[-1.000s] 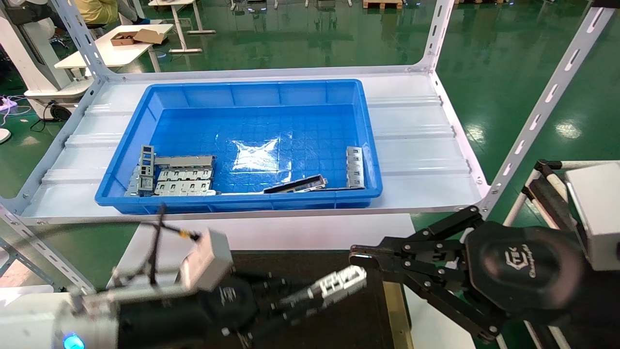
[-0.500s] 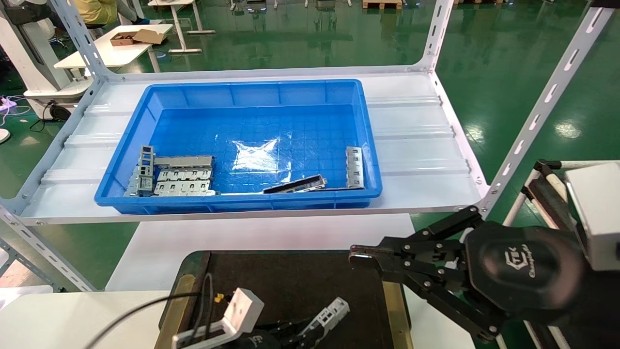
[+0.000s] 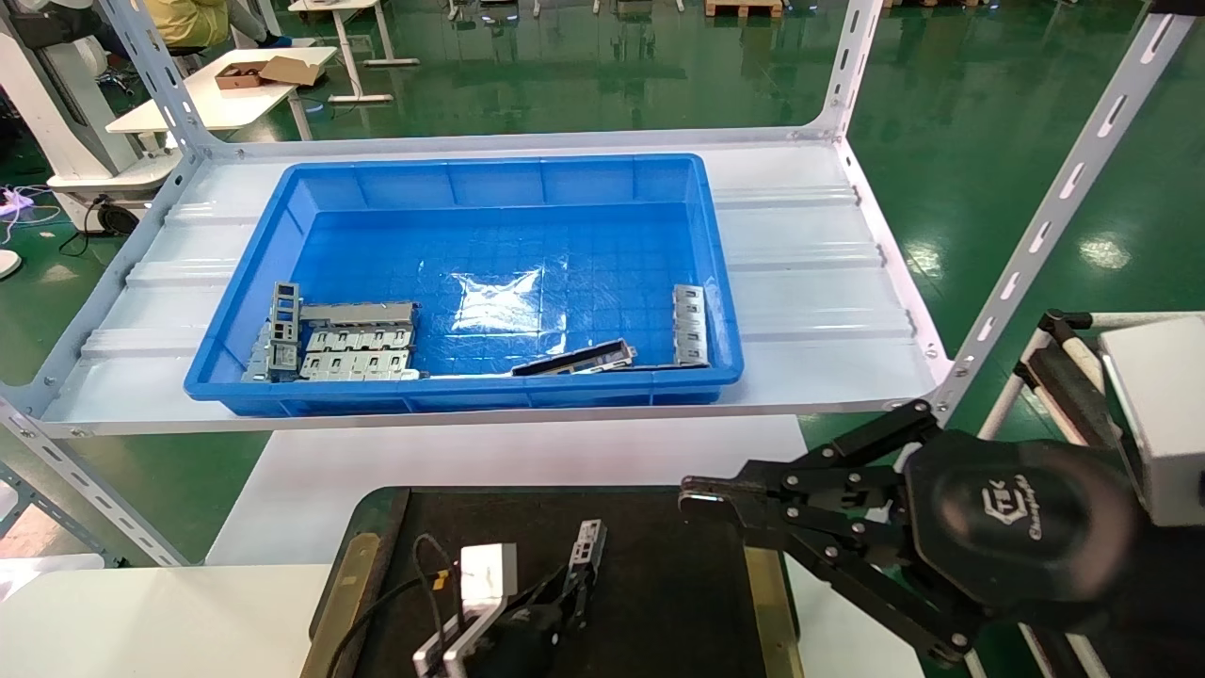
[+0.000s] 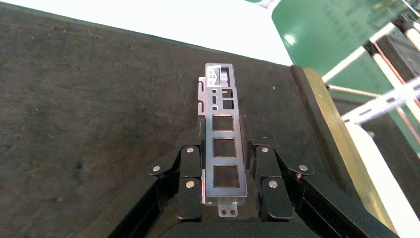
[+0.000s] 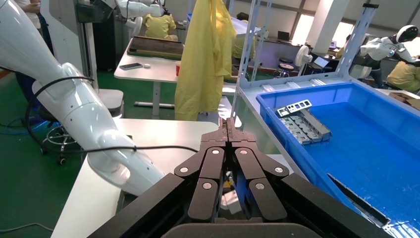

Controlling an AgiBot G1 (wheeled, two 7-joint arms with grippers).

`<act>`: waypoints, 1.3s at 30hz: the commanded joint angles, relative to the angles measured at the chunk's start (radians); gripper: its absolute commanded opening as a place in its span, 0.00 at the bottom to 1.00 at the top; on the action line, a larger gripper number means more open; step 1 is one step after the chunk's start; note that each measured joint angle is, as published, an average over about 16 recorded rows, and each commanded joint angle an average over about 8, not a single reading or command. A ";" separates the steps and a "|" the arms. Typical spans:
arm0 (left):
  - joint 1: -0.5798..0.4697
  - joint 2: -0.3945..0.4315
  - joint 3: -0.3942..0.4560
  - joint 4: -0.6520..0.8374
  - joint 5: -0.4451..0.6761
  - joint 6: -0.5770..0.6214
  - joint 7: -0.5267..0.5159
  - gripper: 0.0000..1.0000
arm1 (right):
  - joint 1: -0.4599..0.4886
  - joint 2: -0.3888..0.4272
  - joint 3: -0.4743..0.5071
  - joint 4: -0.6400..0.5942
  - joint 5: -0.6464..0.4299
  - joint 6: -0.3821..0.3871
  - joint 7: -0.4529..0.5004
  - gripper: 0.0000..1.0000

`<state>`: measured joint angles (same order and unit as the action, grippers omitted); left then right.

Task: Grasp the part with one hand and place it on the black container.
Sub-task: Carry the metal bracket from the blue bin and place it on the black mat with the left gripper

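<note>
While our left gripper clamps the part low over the black container near the bench's front edge, and the right gripper idles closed and empty, we judge that early release could tip it.

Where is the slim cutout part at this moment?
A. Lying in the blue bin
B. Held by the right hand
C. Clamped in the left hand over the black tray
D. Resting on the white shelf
C: the left hand grips the part between its fingers, just above the black tray.
</note>
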<state>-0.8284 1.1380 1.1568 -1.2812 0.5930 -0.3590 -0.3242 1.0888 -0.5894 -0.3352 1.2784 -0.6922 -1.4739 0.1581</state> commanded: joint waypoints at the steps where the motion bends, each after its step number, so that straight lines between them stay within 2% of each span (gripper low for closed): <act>1: -0.012 0.036 0.018 0.007 -0.041 -0.070 0.007 0.00 | 0.000 0.000 0.000 0.000 0.000 0.000 0.000 0.00; 13: -0.070 0.125 0.061 0.069 -0.156 -0.139 0.039 0.00 | 0.000 0.000 0.000 0.000 0.000 0.000 0.000 0.00; 31: -0.054 0.181 0.044 0.195 -0.115 -0.085 0.000 0.00 | 0.000 0.000 -0.001 0.000 0.001 0.000 0.000 0.02; 32: -0.053 0.183 0.043 0.201 -0.113 -0.082 -0.003 0.04 | 0.000 0.000 -0.001 0.000 0.001 0.000 0.000 0.12; 33: -0.052 0.185 0.042 0.207 -0.112 -0.079 -0.007 0.14 | 0.000 0.000 -0.001 0.000 0.001 0.000 0.000 0.25; 39: -0.052 0.194 0.038 0.234 -0.110 -0.061 -0.026 0.89 | 0.000 0.000 -0.001 0.000 0.001 0.000 0.000 0.98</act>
<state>-0.8805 1.3303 1.1958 -1.0513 0.4828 -0.4207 -0.3487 1.0890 -0.5890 -0.3362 1.2784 -0.6915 -1.4735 0.1576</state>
